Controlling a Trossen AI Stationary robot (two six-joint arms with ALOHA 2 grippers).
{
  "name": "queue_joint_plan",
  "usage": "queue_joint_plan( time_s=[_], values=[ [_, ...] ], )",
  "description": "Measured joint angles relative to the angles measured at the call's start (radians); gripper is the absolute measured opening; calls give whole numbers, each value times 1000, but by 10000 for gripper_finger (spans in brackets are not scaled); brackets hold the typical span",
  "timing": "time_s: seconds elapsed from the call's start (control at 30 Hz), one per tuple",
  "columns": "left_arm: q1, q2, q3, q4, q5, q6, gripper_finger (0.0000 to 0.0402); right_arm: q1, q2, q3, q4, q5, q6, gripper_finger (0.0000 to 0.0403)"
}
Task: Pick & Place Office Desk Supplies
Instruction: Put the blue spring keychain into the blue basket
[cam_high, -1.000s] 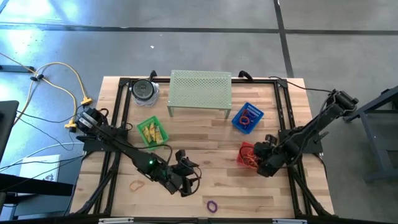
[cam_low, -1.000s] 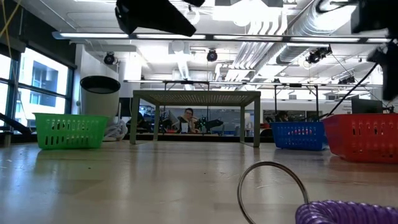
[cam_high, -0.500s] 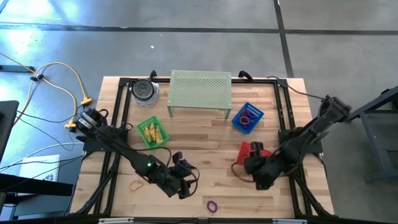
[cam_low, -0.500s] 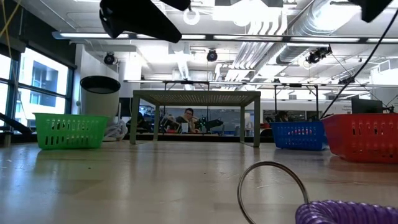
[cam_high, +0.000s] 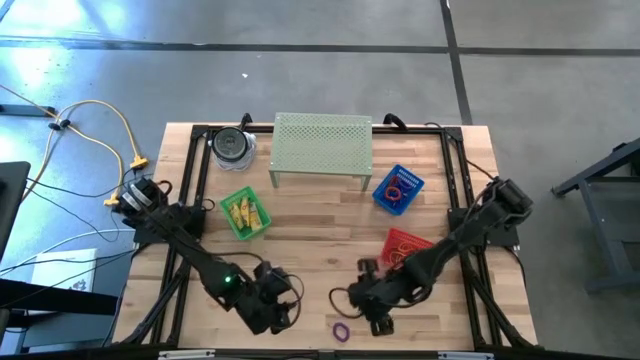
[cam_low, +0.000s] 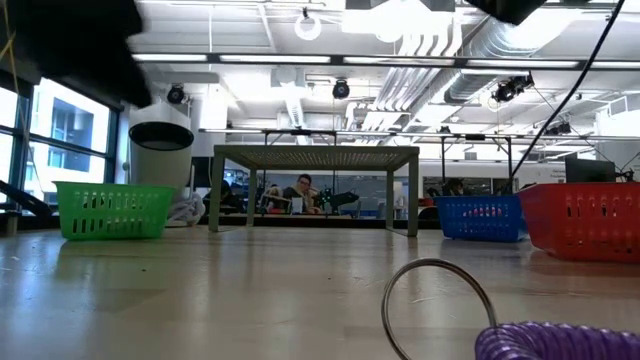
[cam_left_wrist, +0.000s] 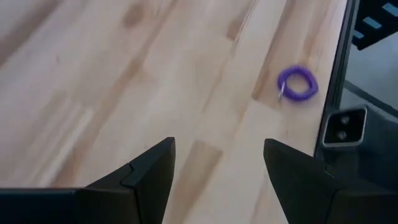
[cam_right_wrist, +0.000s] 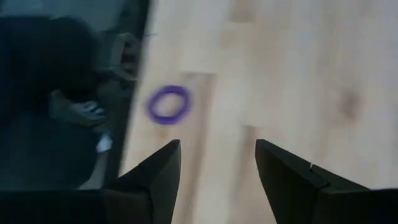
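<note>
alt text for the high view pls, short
Both arms reach toward a purple coiled band at the table's near edge: left gripper and right gripper, both open, flank it. Green, blue and red baskets sit behind.

A purple coiled band (cam_high: 342, 330) lies on the pale, striped-plank wooden table (cam_high: 330, 225) at its near edge. Far left stands a green basket (cam_high: 245, 214) holding yellow pieces (cam_high: 244, 211); to the right are a blue basket (cam_high: 397, 189) and a red basket (cam_high: 404, 245). The perforated stand (cam_high: 322, 140) is pale green, and both end effectors are black.
</note>
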Motion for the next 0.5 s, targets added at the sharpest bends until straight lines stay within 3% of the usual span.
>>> queue_joint_plan(
  time_s=[0.13,0.3,0.5],
  values=[
    [-47,0,0,-27,10,-101,239,-3,60,0,77,-70,-90,196],
    [-93,0,0,-27,-14,-116,239,-8,118,-3,118,-52,-169,195],
    [-111,0,0,-26,-27,-128,239,-5,127,0,285,-143,-186,177]
  ],
)
